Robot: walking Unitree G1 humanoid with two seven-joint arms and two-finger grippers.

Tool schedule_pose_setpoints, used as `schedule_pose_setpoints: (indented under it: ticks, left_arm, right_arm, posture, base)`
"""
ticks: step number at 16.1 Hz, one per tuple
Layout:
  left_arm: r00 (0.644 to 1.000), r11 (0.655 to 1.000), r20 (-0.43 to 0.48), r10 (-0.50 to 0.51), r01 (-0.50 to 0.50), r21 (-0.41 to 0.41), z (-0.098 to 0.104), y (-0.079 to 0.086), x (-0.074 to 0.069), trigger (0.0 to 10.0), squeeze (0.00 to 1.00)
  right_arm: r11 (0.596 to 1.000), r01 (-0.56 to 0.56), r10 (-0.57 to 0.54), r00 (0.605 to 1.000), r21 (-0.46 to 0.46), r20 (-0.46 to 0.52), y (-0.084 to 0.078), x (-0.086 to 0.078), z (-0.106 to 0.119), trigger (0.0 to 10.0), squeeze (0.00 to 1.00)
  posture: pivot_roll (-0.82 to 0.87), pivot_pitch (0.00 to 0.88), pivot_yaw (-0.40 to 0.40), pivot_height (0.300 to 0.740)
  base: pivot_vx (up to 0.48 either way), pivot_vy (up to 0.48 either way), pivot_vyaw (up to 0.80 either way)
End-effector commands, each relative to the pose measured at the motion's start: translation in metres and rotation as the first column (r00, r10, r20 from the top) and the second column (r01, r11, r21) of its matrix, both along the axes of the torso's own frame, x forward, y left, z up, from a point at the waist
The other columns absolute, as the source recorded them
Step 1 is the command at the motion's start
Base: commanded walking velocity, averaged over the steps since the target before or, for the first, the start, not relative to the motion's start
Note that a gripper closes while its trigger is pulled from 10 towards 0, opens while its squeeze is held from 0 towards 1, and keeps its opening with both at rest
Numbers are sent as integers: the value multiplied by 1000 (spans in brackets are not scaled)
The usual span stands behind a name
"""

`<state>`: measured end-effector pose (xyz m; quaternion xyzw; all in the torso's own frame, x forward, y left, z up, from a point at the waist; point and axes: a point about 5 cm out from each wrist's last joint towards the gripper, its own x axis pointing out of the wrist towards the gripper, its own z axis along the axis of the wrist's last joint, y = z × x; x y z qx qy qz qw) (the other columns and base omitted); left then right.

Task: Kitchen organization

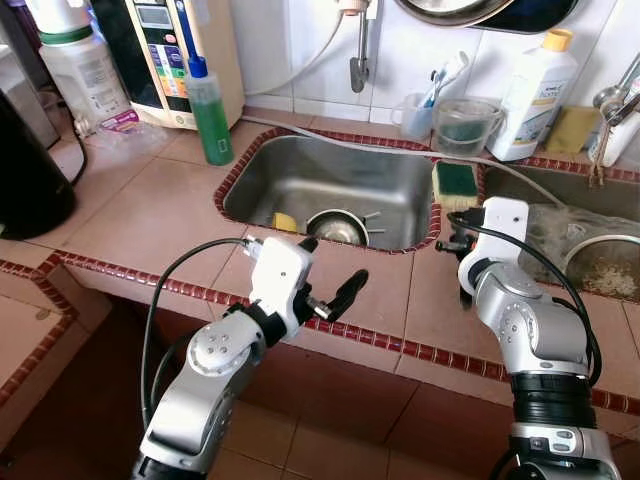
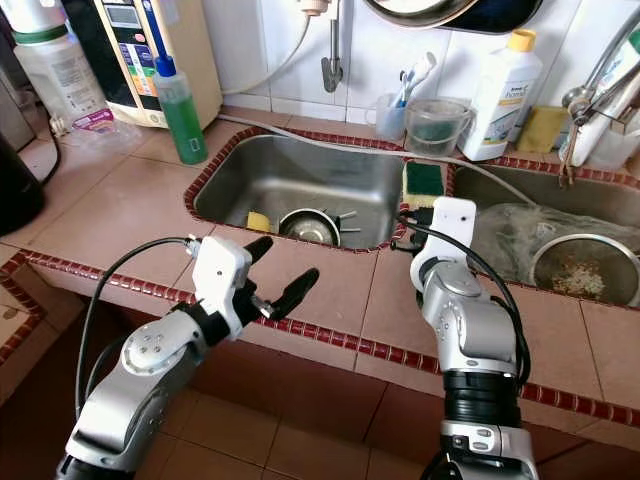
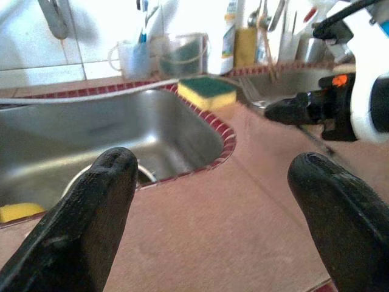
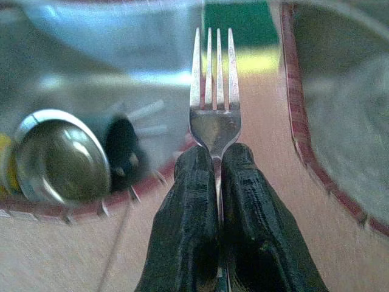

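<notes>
My right gripper (image 4: 209, 153) is shut on the handle of a steel fork (image 4: 213, 85), whose tines point toward a green and yellow sponge (image 1: 456, 182) on the divider between the two sinks. The right wrist (image 1: 490, 235) hangs over the counter just in front of that divider. My left gripper (image 1: 335, 262) is open, with nothing between its fingers, above the tiled counter in front of the left sink (image 1: 330, 175). A round steel pot (image 1: 338, 228) and a yellow sponge (image 1: 285, 221) lie in that sink.
A green soap bottle (image 1: 210, 115) stands at the sink's back left. A cup of toothbrushes (image 1: 415, 115), a glass jug (image 1: 465, 125) and a white bottle (image 1: 535, 95) line the back wall. The right sink holds a strainer (image 1: 605, 262). A black kettle (image 1: 30, 160) sits far left.
</notes>
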<state>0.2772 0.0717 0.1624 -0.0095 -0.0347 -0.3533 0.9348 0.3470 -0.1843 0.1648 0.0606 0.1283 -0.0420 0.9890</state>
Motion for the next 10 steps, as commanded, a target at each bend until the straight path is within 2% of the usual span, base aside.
schedule_pose_setpoints:
  ticks: [1,2,3,4,5,10]
  left_arm:
    - [999,999,-10,32,-32,-27,4,5,4,10000,0]
    - [999,998,-14,43,-44,-41,5,6,6,10000,0]
    - [998,996,-23,55,-56,-66,7,8,8,10000,0]
    - [997,994,-34,66,-68,-86,8,10,10,10000,0]
    - [995,992,-43,87,-90,-93,9,13,14,10000,0]
    - [986,984,-65,151,-156,-84,6,21,22,10000,0]
  right_arm:
    - [999,-7,3,996,43,86,-2,2,15,2941,0]
    - [999,-6,2,995,38,104,-3,2,18,6157,0]
    - [989,-39,20,991,139,129,-2,2,20,10000,0]
    - [985,-48,24,988,163,151,-2,2,23,10000,0]
    - [988,-76,49,979,136,196,0,2,29,10000,0]
    - [974,-183,135,941,132,310,6,-2,32,10000,0]
  posture:
    - [-187,27,32,740]
    - [-187,27,32,740]
    - [-187,24,31,740]
    - [-187,23,31,740]
    - [-187,21,31,740]
    - [-188,11,32,740]
  base:
    - [0,0,0]
    - [0,0,0]
    - [0,0,0]
    - [0,0,0]
    - [0,0,0]
    - [0,0,0]
